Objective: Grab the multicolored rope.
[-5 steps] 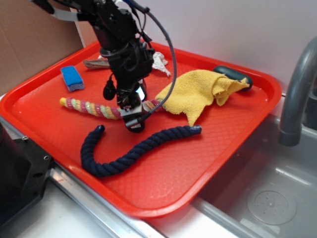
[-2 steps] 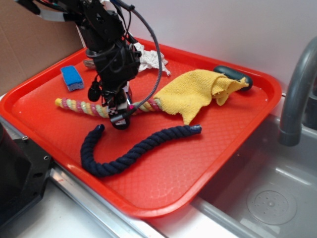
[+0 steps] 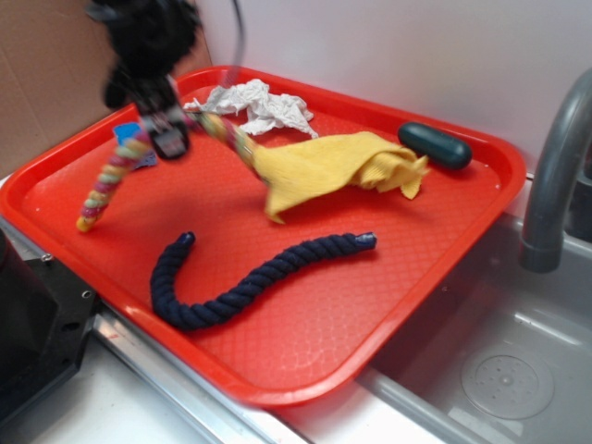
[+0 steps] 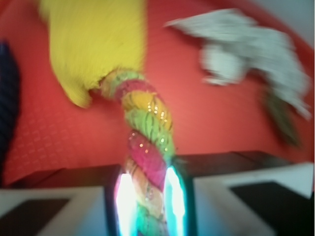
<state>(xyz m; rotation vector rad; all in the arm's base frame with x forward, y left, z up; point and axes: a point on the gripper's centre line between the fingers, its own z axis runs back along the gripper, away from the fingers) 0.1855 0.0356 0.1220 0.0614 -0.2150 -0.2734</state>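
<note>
so the multicolored rope (image 3: 116, 171) is pretty much grabbed at this point. in the wrist view the rope (image 4: 147, 162) is seen pinched tight between the two pads, so the gripper (image 3: 168, 141) is closed down on it with nothing else caught in there. in the exterior view the rope is lifted near its middle, with one end hanging down toward the red tray (image 3: 370, 305) on the left side and the other end running off to the yellow cloth (image 3: 333, 166), which looks snagged on or draped over that end. both views are blurred, so exactly how the cloth is attached can't be made out. the navy rope (image 3: 250, 282) is left lying flat on the tray, untouched. what's left, judging by this: probably just getting the rope clear of the cloth and held steady. the grab itself looks done.
</note>
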